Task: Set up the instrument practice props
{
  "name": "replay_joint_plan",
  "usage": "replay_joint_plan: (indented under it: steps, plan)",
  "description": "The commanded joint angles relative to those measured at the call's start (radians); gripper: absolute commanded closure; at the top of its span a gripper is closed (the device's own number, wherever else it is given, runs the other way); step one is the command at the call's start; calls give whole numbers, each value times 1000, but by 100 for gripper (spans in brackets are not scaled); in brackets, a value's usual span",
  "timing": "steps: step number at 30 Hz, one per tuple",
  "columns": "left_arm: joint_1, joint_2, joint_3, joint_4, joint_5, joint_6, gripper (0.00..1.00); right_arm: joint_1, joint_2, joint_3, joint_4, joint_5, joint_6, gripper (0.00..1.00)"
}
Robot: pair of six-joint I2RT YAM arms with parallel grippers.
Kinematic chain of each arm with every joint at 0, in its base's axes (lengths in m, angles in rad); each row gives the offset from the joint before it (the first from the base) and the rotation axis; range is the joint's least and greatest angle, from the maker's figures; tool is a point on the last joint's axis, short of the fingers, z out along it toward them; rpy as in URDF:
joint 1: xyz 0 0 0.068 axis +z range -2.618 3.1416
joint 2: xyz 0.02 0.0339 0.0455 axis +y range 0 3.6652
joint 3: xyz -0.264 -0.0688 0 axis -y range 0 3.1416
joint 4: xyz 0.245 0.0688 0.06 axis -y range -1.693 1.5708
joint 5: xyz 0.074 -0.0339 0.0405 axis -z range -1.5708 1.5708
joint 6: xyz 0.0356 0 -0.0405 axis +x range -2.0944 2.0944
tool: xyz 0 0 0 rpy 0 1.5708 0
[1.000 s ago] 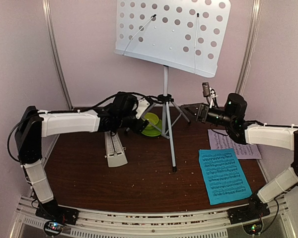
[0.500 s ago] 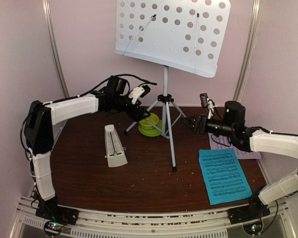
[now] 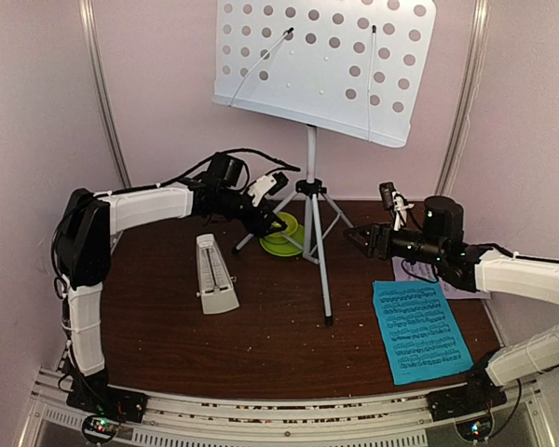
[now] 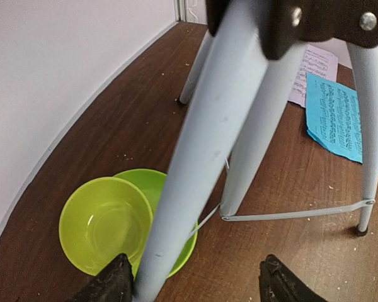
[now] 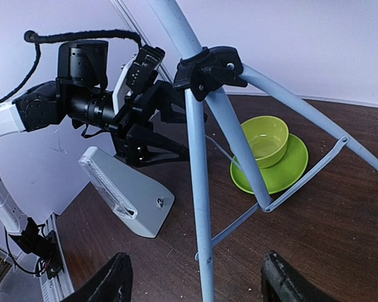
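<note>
**A:** Where's the stand (image 3: pixel 310 154)?

**B:** Upper centre of the top view, upright. Tripod (image 3: pixel 321 251) feet are on the table (image 3: pixel 261 345), and the perforated plate (image 3: pixel 298 93) sits tilted at the top.

**A:** Handling?

**B:** My guess is thin metal, light but top-heavy, with smooth, slippery tubes. Grab a leg or the pole near the black hub (image 5: pixel 208 69), not the plate. Push it high and it may tip.

**A:** Jaws?

**B:** Left gripper (image 4: pixel 196 267) is released and astride a tripod leg. One finger looks to touch it, the other is clear. Right gripper (image 5: pixel 196 261) is spread and holds nothing. It faces the tripod from the right, apart from it.

**A:** Other props?

**B:** Metronome (image 3: pixel 214 275) is left of centre. It's rigid and the cover is likely brittle, so grip it low on the sides. Blue sheet (image 3: pixel 419 331) lies flat at lower right. Pink sheet (image 4: pixel 318 69) is just behind it. Limp paper, so lift it by an edge.

**A:** Surroundings?

**B:** Dark wood table, a bit gritty. Green bowl (image 5: pixel 264 138) on its saucer (image 5: pixel 296 167) sits by the tripod feet. Pale walls (image 3: pixel 149 93) are close, so there's little swing room.
</note>
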Motion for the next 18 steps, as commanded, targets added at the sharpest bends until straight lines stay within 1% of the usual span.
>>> replay_joint_plan:
  steps: [1, 14, 18]
  plan:
    - [-42, -77, -83, 15, 72, -35, 31, 5, 2, -3, 14, 25, 0, 29]
    - [-112, -154, -201, 6, 83, -16, 49, 10, 12, 4, -26, 23, -14, 30]
    - [-115, -140, -188, 3, 34, -8, 50, 29, 16, 7, -47, 45, -27, 30]
